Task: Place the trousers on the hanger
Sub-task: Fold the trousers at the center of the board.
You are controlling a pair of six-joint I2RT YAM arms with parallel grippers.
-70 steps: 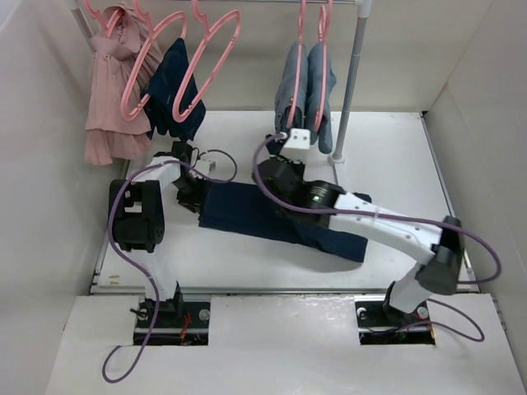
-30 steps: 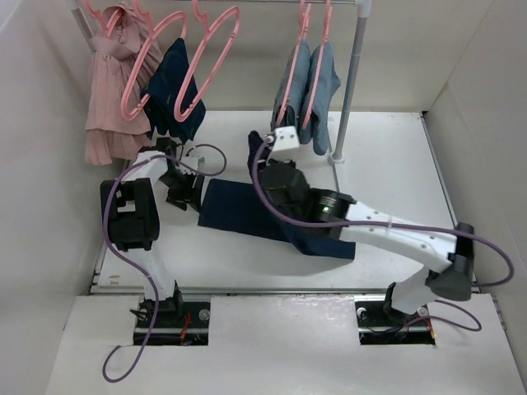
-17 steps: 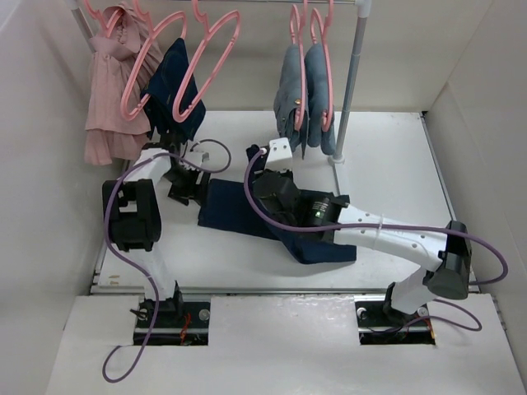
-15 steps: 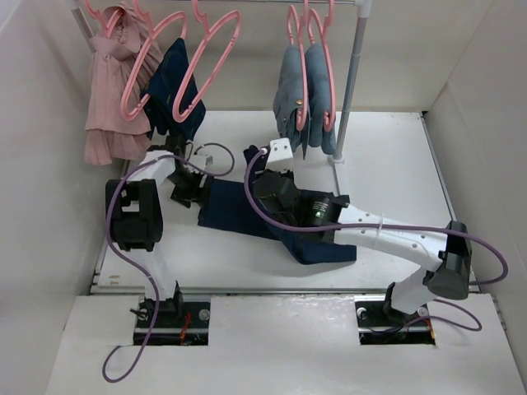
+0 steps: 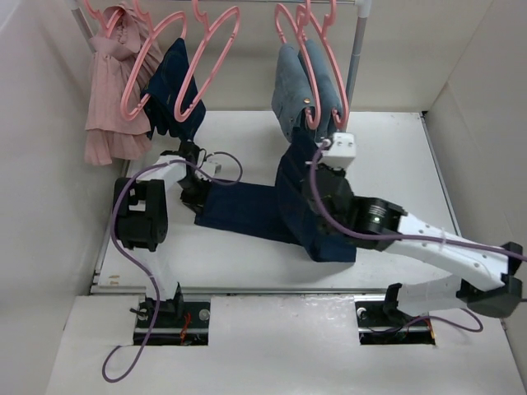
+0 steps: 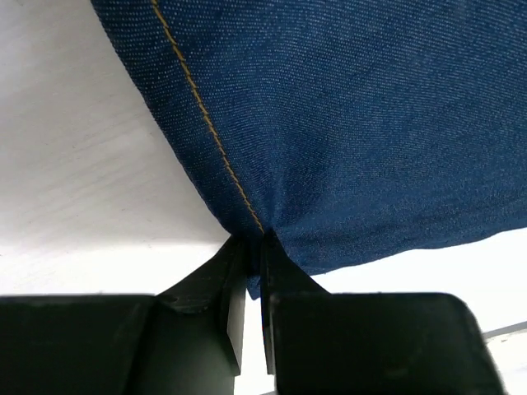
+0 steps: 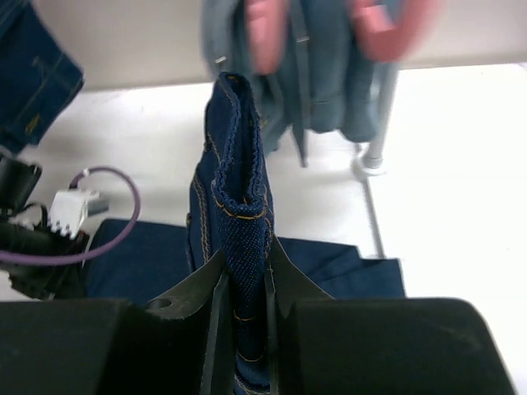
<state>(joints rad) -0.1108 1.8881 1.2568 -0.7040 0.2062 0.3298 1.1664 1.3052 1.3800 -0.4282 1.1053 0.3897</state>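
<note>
Jaws of both arms are pinching the trousers [image 5: 247, 210].
The left jaws grip a seam edge lying on the surface [image 5: 387, 156]; the right jaws hold a folded part upright, near a pink hanger [image 7: 265, 37].

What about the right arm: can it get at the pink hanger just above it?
Probably yes. The right gripper, shut on the dark jeans, sits close below the pink hanger with nothing between them, though light-blue jeans crowd it.
</note>
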